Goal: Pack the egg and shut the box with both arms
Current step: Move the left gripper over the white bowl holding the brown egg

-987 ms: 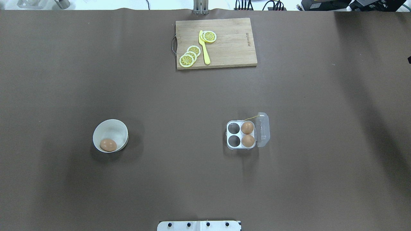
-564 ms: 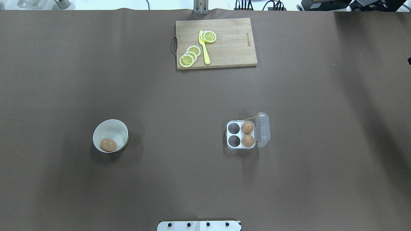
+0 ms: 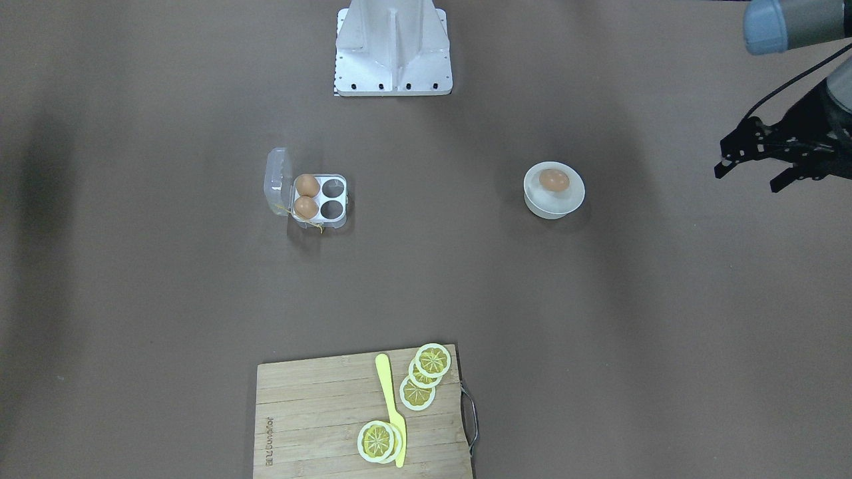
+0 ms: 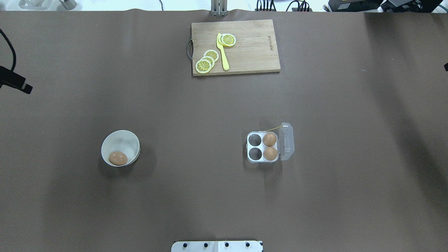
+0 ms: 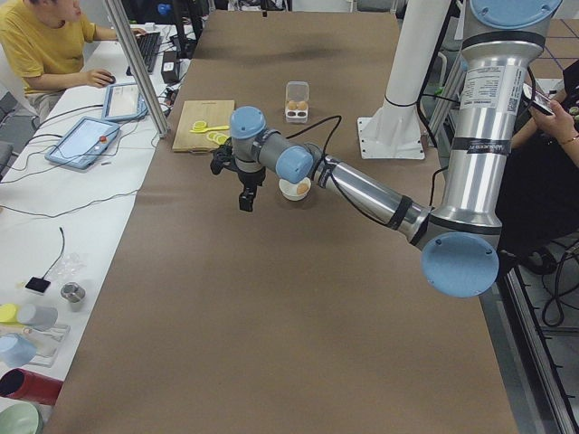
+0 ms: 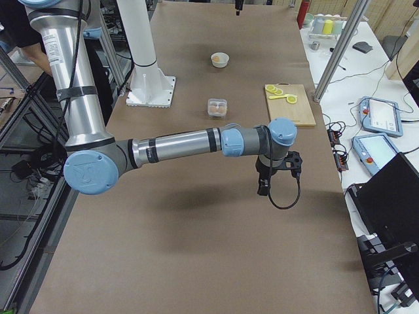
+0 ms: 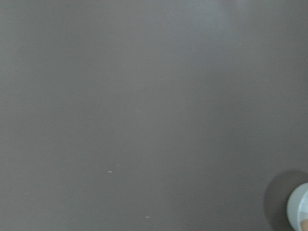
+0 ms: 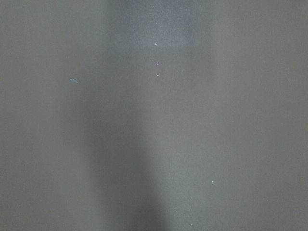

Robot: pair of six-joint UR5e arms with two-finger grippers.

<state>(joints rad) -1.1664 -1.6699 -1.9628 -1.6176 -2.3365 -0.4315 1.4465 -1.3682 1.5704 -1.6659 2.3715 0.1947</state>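
Note:
One light-brown egg lies in a round white bowl at the left of the table; it also shows in the front view. The clear box stands right of centre, its lid open to the right. Two more eggs fill its right cells and its left cells are empty. My left gripper is open and empty, far out beyond the bowl at the table's left edge. My right gripper hangs over bare table far right of the box; it is open.
A wooden cutting board with lemon slices and a yellow knife lies at the far middle edge. The white base block sits at the near edge. The wrist views show brown table, the left one also the bowl's rim.
My left gripper has come into the overhead view at the left edge. The eggs, bowl and box have not moved.

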